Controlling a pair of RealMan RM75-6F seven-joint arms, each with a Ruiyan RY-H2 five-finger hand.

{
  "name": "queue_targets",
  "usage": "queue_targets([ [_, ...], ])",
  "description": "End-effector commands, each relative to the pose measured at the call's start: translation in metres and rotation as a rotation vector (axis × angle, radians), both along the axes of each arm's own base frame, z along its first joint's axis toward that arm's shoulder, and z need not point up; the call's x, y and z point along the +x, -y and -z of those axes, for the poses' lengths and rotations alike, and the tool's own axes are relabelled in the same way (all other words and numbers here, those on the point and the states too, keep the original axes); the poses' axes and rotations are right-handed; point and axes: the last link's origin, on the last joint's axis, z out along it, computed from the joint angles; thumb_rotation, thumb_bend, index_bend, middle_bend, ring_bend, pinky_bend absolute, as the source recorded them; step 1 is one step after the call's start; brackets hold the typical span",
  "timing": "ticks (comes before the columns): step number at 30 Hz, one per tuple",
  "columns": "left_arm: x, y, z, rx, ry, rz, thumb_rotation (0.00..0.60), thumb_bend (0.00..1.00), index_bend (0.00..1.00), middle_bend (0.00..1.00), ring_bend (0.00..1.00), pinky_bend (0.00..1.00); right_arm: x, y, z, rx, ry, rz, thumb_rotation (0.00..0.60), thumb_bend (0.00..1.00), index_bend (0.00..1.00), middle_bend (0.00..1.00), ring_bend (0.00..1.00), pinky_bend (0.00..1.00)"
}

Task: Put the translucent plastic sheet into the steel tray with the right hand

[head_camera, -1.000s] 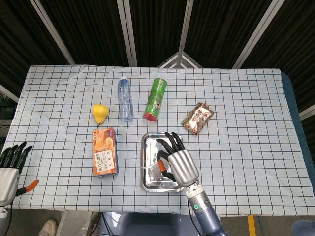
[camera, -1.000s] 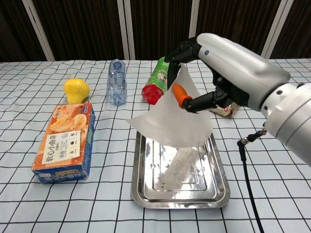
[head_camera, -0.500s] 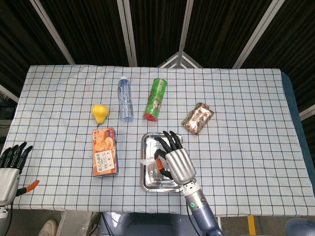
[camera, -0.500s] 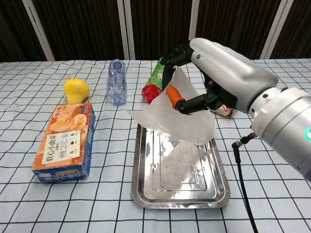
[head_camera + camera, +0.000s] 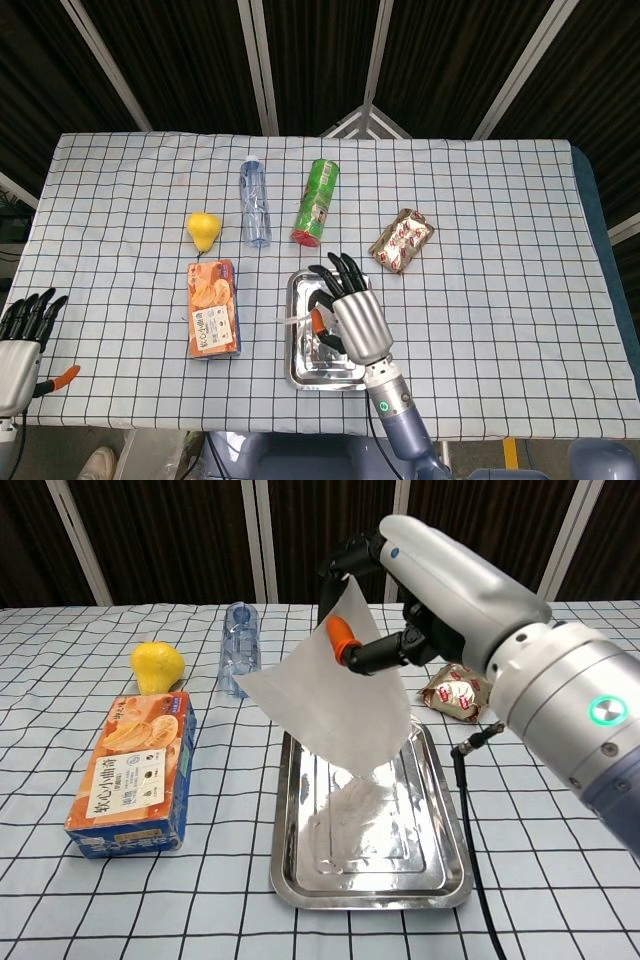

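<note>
My right hand (image 5: 400,590) (image 5: 350,310) hangs over the steel tray (image 5: 450,865) (image 5: 297,372) and pinches the translucent plastic sheet (image 5: 330,705) near its upper edge between thumb and fingers. The sheet droops from the hand, and its lowest corner hangs just above the tray's floor or touches it. In the head view the hand covers most of the sheet; only a thin pale edge (image 5: 292,319) sticks out to the left. My left hand (image 5: 22,335) rests at the table's near left corner, fingers apart and holding nothing.
An orange biscuit box (image 5: 135,770) lies left of the tray. Behind it are a yellow pear (image 5: 157,666), a lying water bottle (image 5: 238,645) and a green can (image 5: 317,201). A snack packet (image 5: 457,693) lies right of the tray's far end.
My right hand has moved left and toward the tray's far end, lifting the sheet a little; the sheet now swings out further left over the tray's edge. The left hand has stayed put.
</note>
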Motion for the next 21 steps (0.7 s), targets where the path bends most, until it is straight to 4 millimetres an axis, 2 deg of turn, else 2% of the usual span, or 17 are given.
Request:
queue_targets([
  [1, 0.0, 0.0, 0.001, -0.003, -0.004, 0.001, 0.6, 0.07, 0.0, 0.0, 0.0, 0.0, -0.01, -0.004, 0.005, 0.021, -0.003, 0.035, 0.6, 0.62, 0.59, 0.22, 0.02, 0.0],
  [9, 0.001, 0.001, 0.001, -0.001, -0.01, 0.005, 0.6, 0.06, 0.0, 0.0, 0.0, 0.0, -0.04, -0.017, 0.018, 0.071, -0.062, 0.109, 0.6, 0.62, 0.59, 0.22, 0.02, 0.0],
  [11, 0.001, 0.001, 0.002, -0.002, -0.011, 0.007, 0.6, 0.07, 0.0, 0.0, 0.0, 0.0, -0.055, -0.021, 0.024, 0.085, -0.12, 0.133, 0.6, 0.62, 0.59, 0.22, 0.02, 0.0],
  [21, 0.001, 0.001, 0.002, -0.004, -0.012, 0.006, 0.6, 0.06, 0.0, 0.0, 0.0, 0.0, -0.065, -0.029, 0.031, 0.134, -0.177, 0.131, 0.6, 0.62, 0.59, 0.22, 0.02, 0.0],
])
